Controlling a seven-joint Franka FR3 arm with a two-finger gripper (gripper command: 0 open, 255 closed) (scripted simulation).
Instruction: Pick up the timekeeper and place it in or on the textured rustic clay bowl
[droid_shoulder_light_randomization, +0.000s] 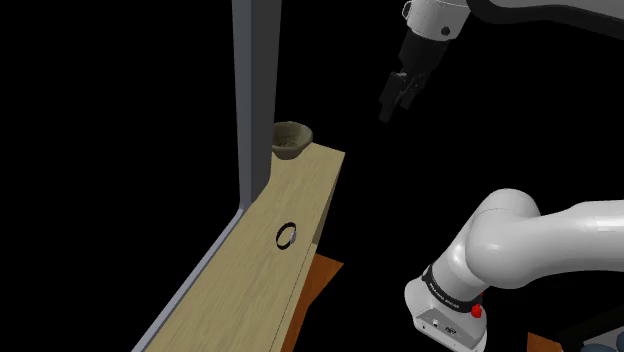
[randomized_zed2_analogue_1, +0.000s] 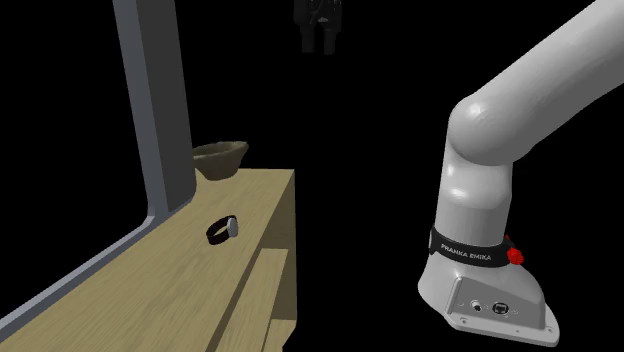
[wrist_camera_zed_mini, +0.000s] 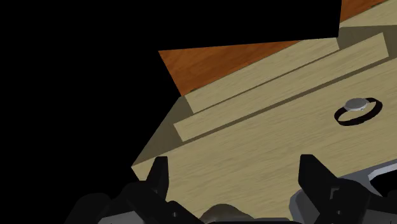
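- On the wooden top, about midway along it, lies the wristwatch: black strap closed in a loop, grey dial. It touches nothing but the wood.
- At the far end of the same top, just beside the grey panel, stands the clay bowl. It is brownish and rough-walled, looks empty, and sits well apart from the watch.
- We see the gripper high up against the black area, out past the top's open edge toward the shoulder view's right.
- In the wrist view its fingers stand apart with nothing between them, and they grip nothing.
- Key relation: the watch is well below the hand and inboard of it, toward the shoulder view's lower left. In the wrist view it lies out beyond one finger, not in line with the gap.
- We judge that the hand must shift sideways over the top before it descends.
- Long axis: the loop reads as a slight oval running roughly along the top's length. We cannot fix it more closely than that.
- Count: one watch, one bowl, one arm, one gripper.
- An orange-brown floor shows beneath the top's edge.
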